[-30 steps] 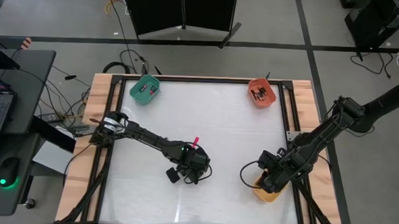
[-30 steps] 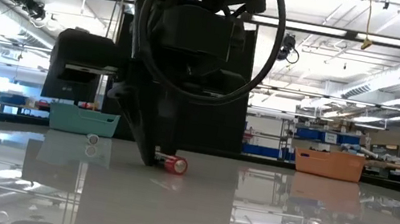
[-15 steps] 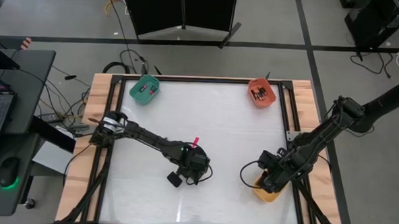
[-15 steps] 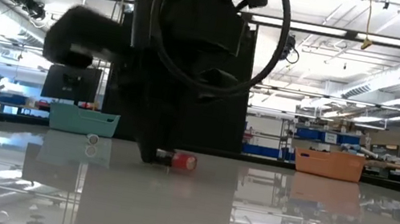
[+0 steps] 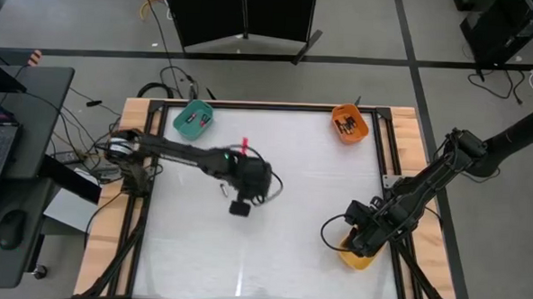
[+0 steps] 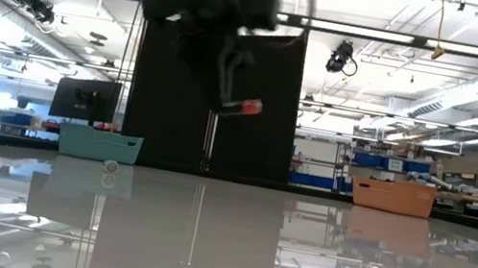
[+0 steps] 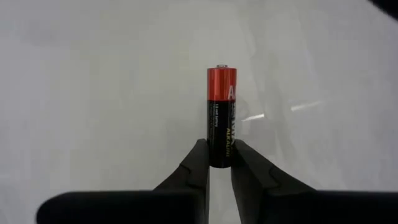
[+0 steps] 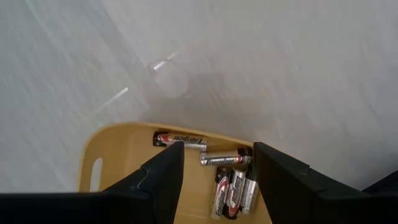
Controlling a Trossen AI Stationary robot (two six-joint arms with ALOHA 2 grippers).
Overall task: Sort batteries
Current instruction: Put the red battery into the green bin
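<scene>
My left gripper (image 7: 220,163) is shut on a battery (image 7: 221,112), black with a red end, and holds it well above the middle of the white table; in the low view the battery (image 6: 245,108) hangs high over the surface. My right gripper (image 8: 214,168) stands open at the table's right near side, right over a yellow bin (image 8: 124,155) where several batteries (image 8: 233,186) lie. A small silvery battery (image 6: 110,166) lies on the table in front of the teal bin (image 6: 99,143). My left gripper pinches the battery's black end (image 7: 220,152) between its two fingertips. The fingers slant down from above. The battery sticks out past the fingertips, its red end (image 7: 221,81) farthest from them, and is lifted clear of the table.
The teal bin (image 5: 194,119) stands at the far left and an orange bin (image 5: 349,123) at the far right, both with batteries inside. Wooden rails and a black frame run along the table's left and right sides (image 5: 128,216).
My left gripper has lifted the red-ended battery off the table, where it lay on its side, and carried it up and toward the far side. The wrist has rolled on the way. My right gripper has kept still over the yellow bin.
</scene>
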